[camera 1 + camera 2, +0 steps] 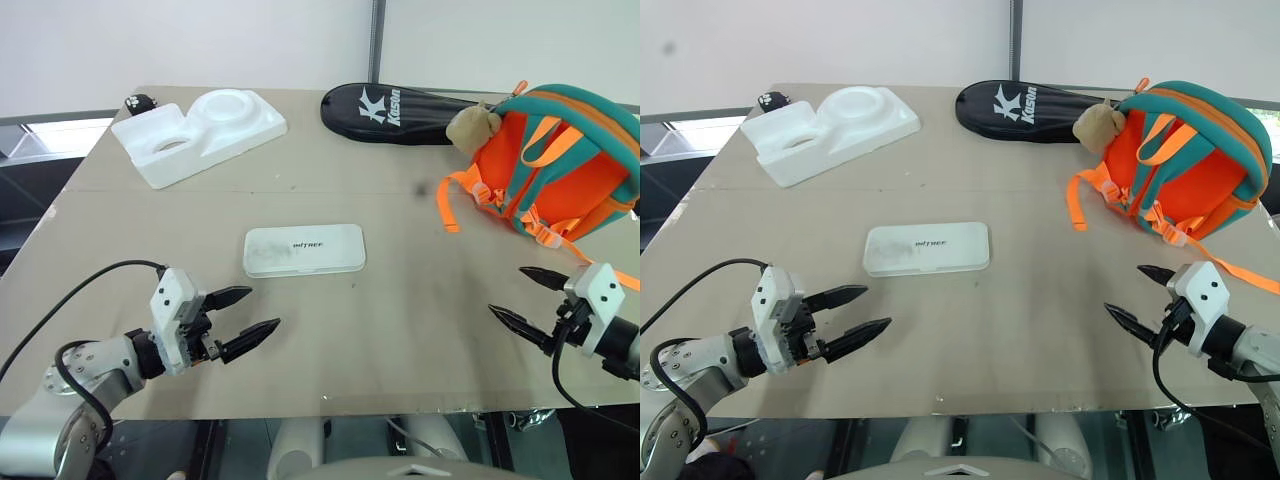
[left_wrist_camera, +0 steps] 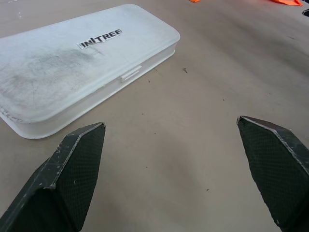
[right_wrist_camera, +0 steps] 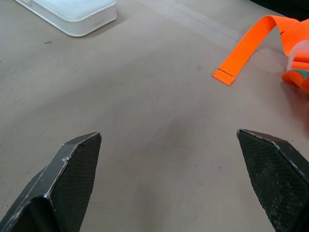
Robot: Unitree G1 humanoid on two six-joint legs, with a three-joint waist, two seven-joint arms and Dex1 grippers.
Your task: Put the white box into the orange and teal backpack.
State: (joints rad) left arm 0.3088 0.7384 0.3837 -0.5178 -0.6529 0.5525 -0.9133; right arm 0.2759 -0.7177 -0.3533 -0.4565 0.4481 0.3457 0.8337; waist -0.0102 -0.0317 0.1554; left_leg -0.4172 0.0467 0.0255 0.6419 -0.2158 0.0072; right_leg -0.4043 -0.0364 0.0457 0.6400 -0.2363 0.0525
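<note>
My left gripper (image 1: pixel 245 313) and right gripper (image 1: pixel 522 297) both hover near the front edge of the worktop (image 1: pixel 400 330), fingers spread wide and holding nothing. One white box (image 1: pixel 304 249) lies flat mid-worktop, nearer my left side; one orange and teal backpack (image 1: pixel 555 165) sits by the back right corner. I judge the box is too slim to pinch from above, so I should close on its long edges from the side and lift it level. Also here: one white foam block (image 1: pixel 198 133) and one black racket case (image 1: pixel 400 113) along the back edge.
</note>
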